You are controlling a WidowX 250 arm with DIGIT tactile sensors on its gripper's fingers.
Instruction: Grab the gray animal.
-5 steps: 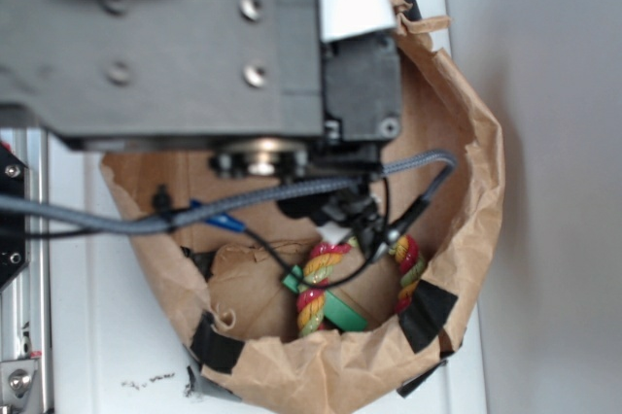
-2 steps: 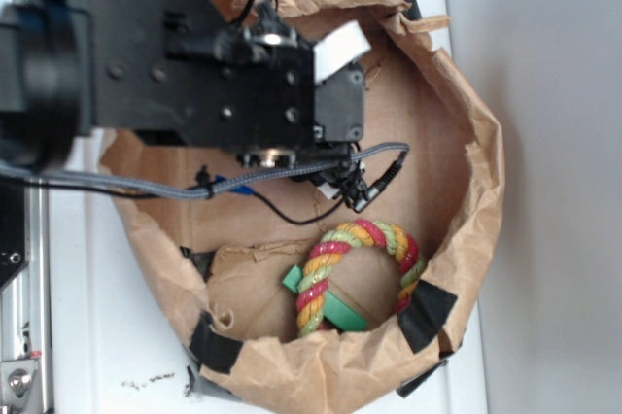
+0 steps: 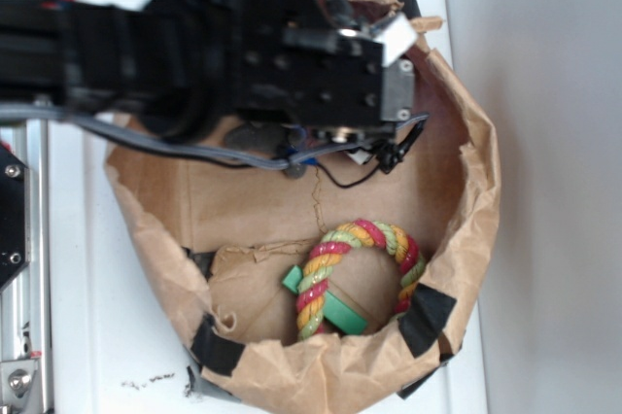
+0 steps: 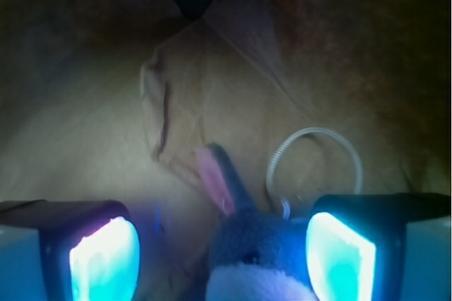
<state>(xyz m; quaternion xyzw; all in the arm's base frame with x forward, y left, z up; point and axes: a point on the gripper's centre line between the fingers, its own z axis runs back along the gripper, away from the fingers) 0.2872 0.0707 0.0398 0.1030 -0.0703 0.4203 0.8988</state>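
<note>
Gray animal [image 4: 251, 258] was framed between the tool's [image 4: 222, 251] two lit pads inside the paper bag [image 3: 466, 190], ear and white loop [image 4: 314, 167] pointing far; pads were seen spread, nothing gripped yet, head centred in the gap.

- Exterior view: bright, even daylight; white table [image 3: 87, 336] nearly washed out.
- Arm [image 3: 224, 54] rendered soft and motion-blurred; rope ring [image 3: 360, 273] sharper.
- Soft shadow cast under the arm onto the paper bag [image 3: 466, 181].
- Wrist view: dim, brown, vignetted corners.
- Finger pads [image 4: 104, 258] glowing cyan, overexposed.
- Donkey [image 4: 254, 255] out of focus, blue-tinted.
</note>
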